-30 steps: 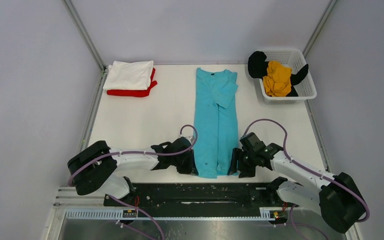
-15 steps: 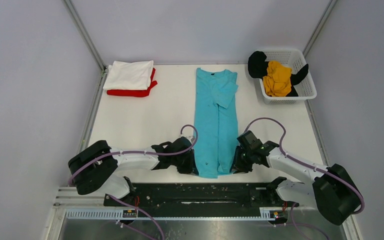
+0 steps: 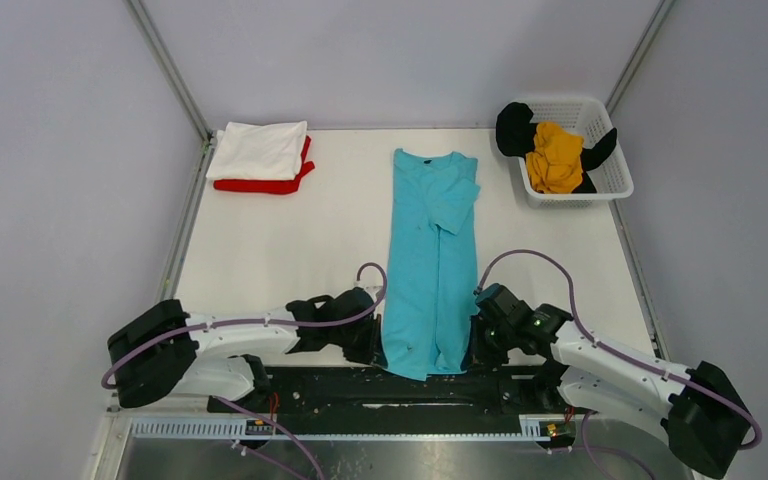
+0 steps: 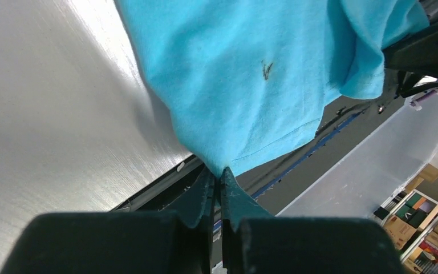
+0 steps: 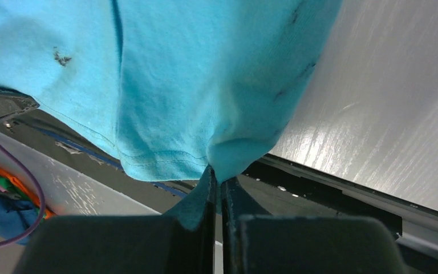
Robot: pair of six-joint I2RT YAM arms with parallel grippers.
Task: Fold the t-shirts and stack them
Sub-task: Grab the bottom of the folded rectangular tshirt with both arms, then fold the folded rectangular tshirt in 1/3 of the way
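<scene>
Turquoise t-shirt [image 3: 430, 260] hem — left fingers [image 4: 201, 195], right fingers [image 5: 199, 200] clamp it.

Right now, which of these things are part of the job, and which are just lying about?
Part of the job: turquoise t-shirt, pinched at its hem by left hand and right hand; white t-shirt stacked on red t-shirt; mustard-yellow t-shirt and black t-shirt.

Just there: white mesh basket holding those two; table.

My left arm [image 3: 250, 340] and right arm [image 3: 610, 362] wear white shells between bulky black joints, the biggest nearest the bases. A purple cable [image 3: 525, 252] loops along each. Left gripper [image 4: 219, 174] and right gripper [image 5: 217, 174]: matte black, tapering fingers.
</scene>
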